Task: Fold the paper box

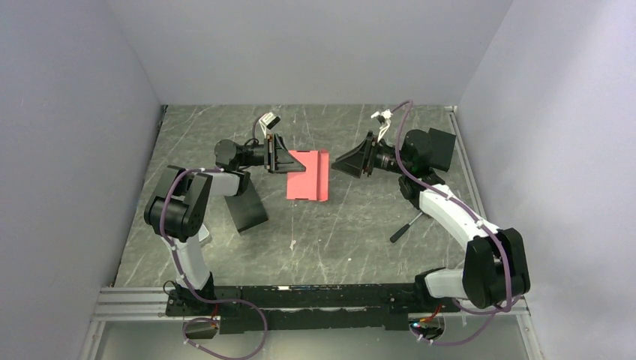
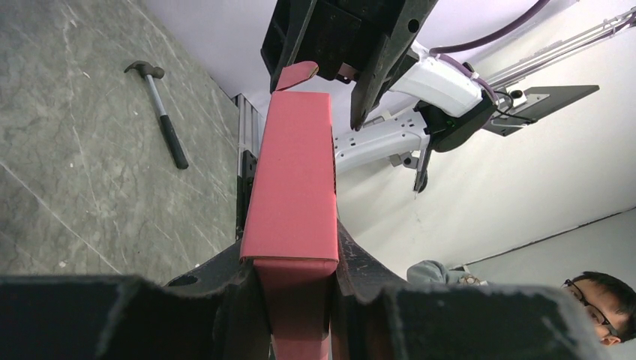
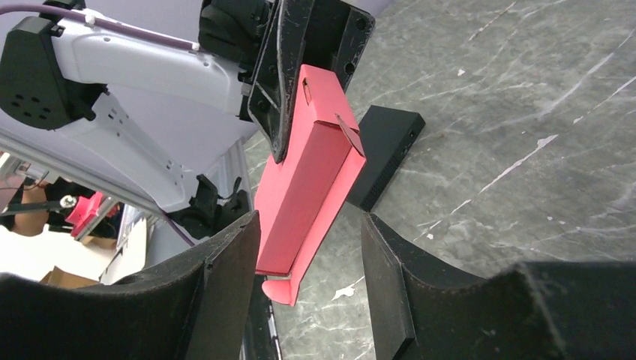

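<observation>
1. Your L gripper (image 1: pixel 283 161) is clenched on one end of the paper box (image 1: pixel 307 176), holding it up off the table (image 1: pixel 337 247).
2. Your R gripper (image 1: pixel 339 165) is released, w/ the box's other end just beyond its spread fingers.
3. Black box (image 1: pixel 247 208) and hammer (image 1: pixel 405 226) lie on the table, well apart.

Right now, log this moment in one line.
left gripper: shut on paper box | right gripper: open just short of its free end
</observation>
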Controlling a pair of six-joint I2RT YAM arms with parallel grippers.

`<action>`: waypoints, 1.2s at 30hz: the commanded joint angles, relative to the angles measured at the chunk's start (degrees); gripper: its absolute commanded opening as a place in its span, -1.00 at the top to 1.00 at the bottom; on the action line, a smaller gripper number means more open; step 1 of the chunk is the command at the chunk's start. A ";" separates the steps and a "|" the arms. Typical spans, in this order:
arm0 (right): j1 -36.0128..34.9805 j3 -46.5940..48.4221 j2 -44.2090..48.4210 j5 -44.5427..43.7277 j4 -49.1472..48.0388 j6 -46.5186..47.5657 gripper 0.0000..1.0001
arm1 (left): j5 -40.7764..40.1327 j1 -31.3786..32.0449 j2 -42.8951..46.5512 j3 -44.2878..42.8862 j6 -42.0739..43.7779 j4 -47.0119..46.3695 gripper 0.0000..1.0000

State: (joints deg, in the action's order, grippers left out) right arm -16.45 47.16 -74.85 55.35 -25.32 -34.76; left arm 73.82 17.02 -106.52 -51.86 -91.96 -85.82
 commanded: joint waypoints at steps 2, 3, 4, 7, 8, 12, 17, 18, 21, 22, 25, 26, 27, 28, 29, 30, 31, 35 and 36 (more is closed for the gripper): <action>-0.88 2.46 -1.04 -2.74 -1.79 0.65 -0.10 | -0.79 1.34 2.81 -0.83 1.22 -3.31 0.93; -0.91 2.76 -1.23 -2.99 -1.46 0.55 -0.10 | -0.80 1.57 2.81 -0.83 1.25 -3.32 0.93; -0.81 2.84 -1.26 -3.08 -1.67 0.22 -0.10 | -0.71 1.75 2.81 -0.95 1.26 -3.30 0.93; 0.84 1.66 -1.19 -1.42 -7.70 -7.03 -0.15 | -0.54 2.05 3.28 -0.84 1.55 -3.31 0.93; 1.40 1.12 -1.09 -0.91 -10.07 -9.74 -0.16 | -0.34 2.11 3.52 -0.69 1.83 -3.33 0.93; 2.34 -0.95 -0.88 -0.83 -18.20 -21.84 -0.28 | 0.17 2.16 4.92 0.72 4.72 -3.30 0.92; 2.31 -0.74 -1.02 -5.39 -12.18 -30.51 -0.41 | 0.12 2.23 8.18 3.06 11.84 -3.14 0.91; 2.31 -1.32 -1.05 -6.46 -12.25 -32.54 -0.40 | -0.22 2.20 8.95 3.60 13.79 -3.13 0.91; 1.62 -1.94 -1.36 -7.18 -12.03 -35.46 -0.34 | -0.97 2.23 10.80 5.06 20.32 -1.61 0.90; 1.29 -1.83 -1.46 -7.13 -11.72 -35.57 -0.33 | -1.12 2.23 11.29 5.36 22.29 -0.53 0.90; 0.13 -1.10 -1.53 -6.75 -10.38 -35.02 -0.30 | -1.39 2.31 12.14 5.87 26.53 3.12 0.90; -0.18 -0.96 -1.60 -6.67 -10.17 -34.94 -0.29 | -1.28 2.32 12.28 5.89 27.17 3.82 0.90; -0.43 -0.80 -1.74 -6.66 -9.85 -34.76 -0.29 | -1.34 2.32 12.30 6.01 27.60 4.23 0.90; -0.63 -0.69 -1.74 -6.77 -9.39 -34.45 -0.29 | -1.27 2.40 12.30 6.10 27.70 4.03 0.90; -0.79 -0.61 -1.84 -6.83 -9.01 -34.03 -0.29 | -1.36 2.40 12.26 6.35 27.60 3.04 0.90; -1.00 -0.47 -1.94 -6.96 -8.25 -33.48 -0.28 | -1.49 2.41 12.30 6.53 27.36 2.24 0.90; -1.22 -0.22 -2.04 -6.99 -7.46 -33.07 -0.27 | -1.55 2.41 12.22 6.62 27.29 2.01 0.90; -1.98 0.32 -2.37 -6.97 -6.40 -32.56 -0.23 | -1.47 2.50 12.21 6.83 27.60 1.79 0.90; -2.08 0.55 -2.47 -6.99 -6.03 -32.42 -0.22 | -1.53 2.50 12.21 6.92 27.67 1.53 0.90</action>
State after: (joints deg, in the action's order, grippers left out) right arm -17.96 45.25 -77.06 49.34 -32.34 -67.72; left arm 73.38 19.22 -96.18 -45.06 -66.50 -82.00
